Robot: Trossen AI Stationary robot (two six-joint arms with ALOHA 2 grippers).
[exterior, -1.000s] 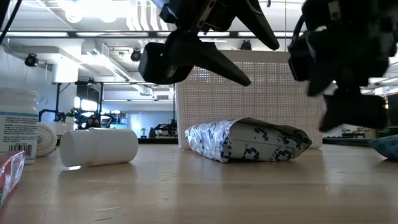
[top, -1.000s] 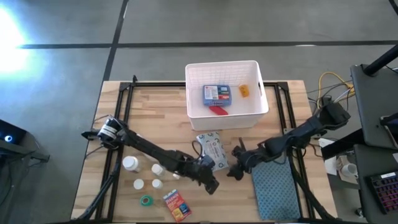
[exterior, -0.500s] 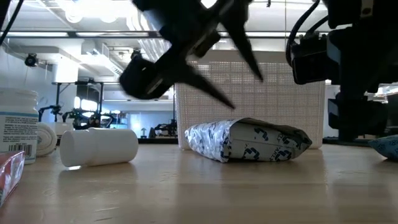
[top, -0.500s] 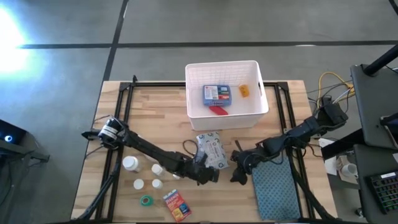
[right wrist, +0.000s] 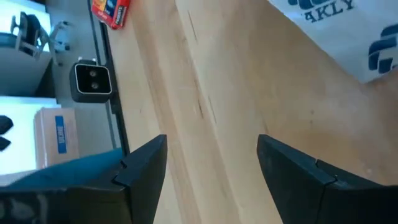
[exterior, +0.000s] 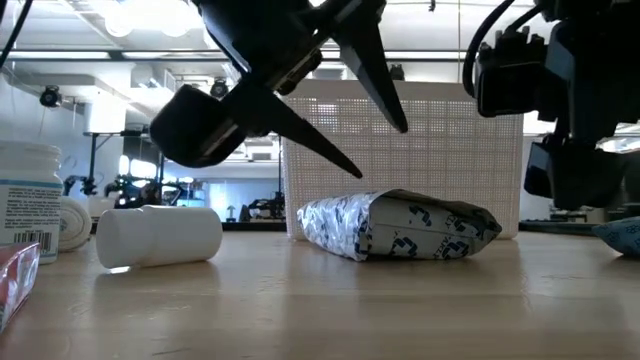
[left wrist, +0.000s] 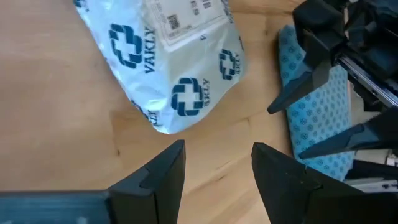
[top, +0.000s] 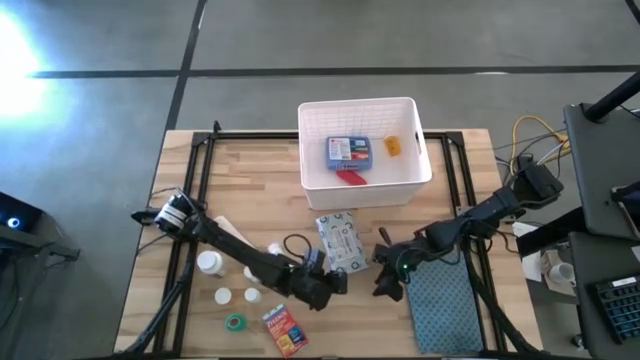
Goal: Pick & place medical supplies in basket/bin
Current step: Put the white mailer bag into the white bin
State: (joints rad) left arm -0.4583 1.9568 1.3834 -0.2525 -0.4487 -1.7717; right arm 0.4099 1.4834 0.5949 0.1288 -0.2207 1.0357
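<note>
Both grippers are seen open and empty: left gripper (top: 322,283) and right gripper (top: 385,282) flank the wipes packet (top: 340,241), which lies on the table (top: 250,180) just before the basket (top: 415,165).

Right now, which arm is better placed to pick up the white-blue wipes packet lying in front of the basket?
Probably the left. The left gripper hangs open, fingers aimed at the near end of the wipes packet. The right gripper is open too, but sits off to the packet's side, beside the cloth mat.
</note>
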